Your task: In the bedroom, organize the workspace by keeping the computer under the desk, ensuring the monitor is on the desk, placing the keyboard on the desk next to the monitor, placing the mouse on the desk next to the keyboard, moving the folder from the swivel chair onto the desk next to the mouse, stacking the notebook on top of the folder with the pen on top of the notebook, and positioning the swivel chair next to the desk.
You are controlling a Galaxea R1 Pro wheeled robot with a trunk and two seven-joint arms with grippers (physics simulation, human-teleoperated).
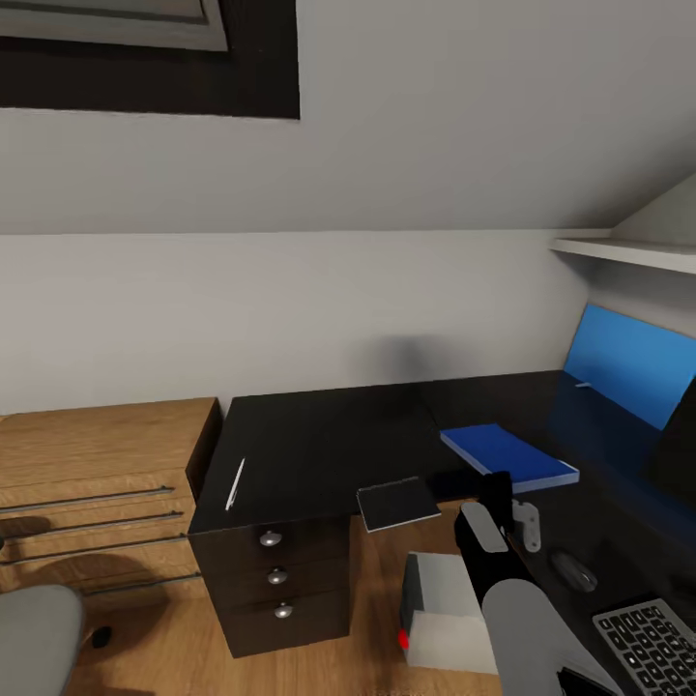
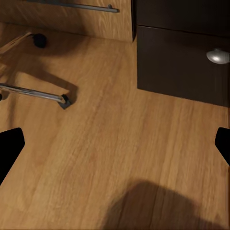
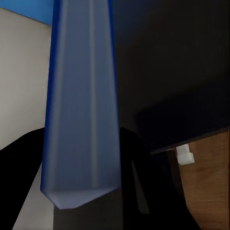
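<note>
One folder (image 1: 509,454) held above desk (image 1: 599,503)

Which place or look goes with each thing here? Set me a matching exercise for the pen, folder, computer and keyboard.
Things:
1. pen
2. folder
3. computer
4. keyboard

Places and looks:
A. stands on the floor, red light showing
B. dark keys, on the desk beside the mouse
C. white, lies on top of the drawer cabinet
D. bright blue, held above the desk

Pairs: 1-C, 2-D, 3-A, 4-B
</note>
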